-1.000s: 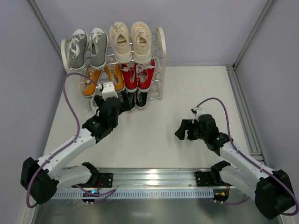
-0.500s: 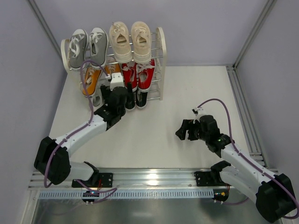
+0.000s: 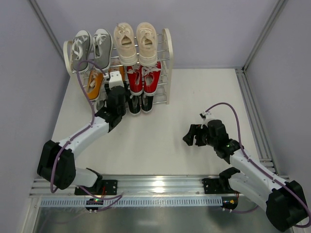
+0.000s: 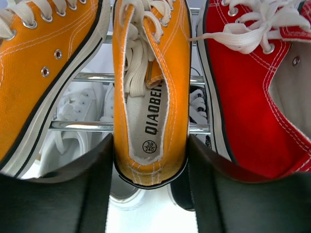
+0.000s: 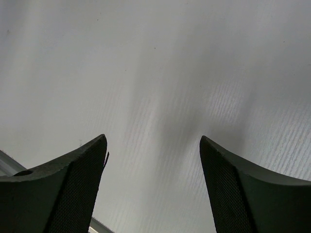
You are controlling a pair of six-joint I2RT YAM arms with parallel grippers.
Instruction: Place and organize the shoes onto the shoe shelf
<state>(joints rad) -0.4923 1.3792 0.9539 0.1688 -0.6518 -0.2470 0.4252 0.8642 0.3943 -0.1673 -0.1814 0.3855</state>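
The left end effector (image 4: 150, 141) is clamped on the heel of an orange canvas lace-up sneaker (image 4: 150, 58), with one black finger (image 4: 73, 194) pressed to each side of it. This shoe lies across the thin silver rods of the middle tier of the cream-framed shoe shelf (image 3: 167, 63), its heel at the front edge. Its orange partner (image 4: 43, 73) lies just beside it on the left. A red canvas sneaker with white laces (image 4: 248, 97) sits close on the right, and the second red sneaker (image 3: 151, 76) is beyond that. Through the rods below, white canvas sneakers (image 4: 73, 114) show on a lower tier. From above, a pair of black sneakers (image 3: 141, 103) sits low on the shelf under the red pair. On the top tier, a grey pair (image 3: 90, 48) stands to the left of a cream pair (image 3: 133, 41).

The right end effector (image 5: 153, 145) is well away from the shelf, above the pale desk (image 3: 194, 97). Its fingers are spread apart, with only bare desk surface between them.
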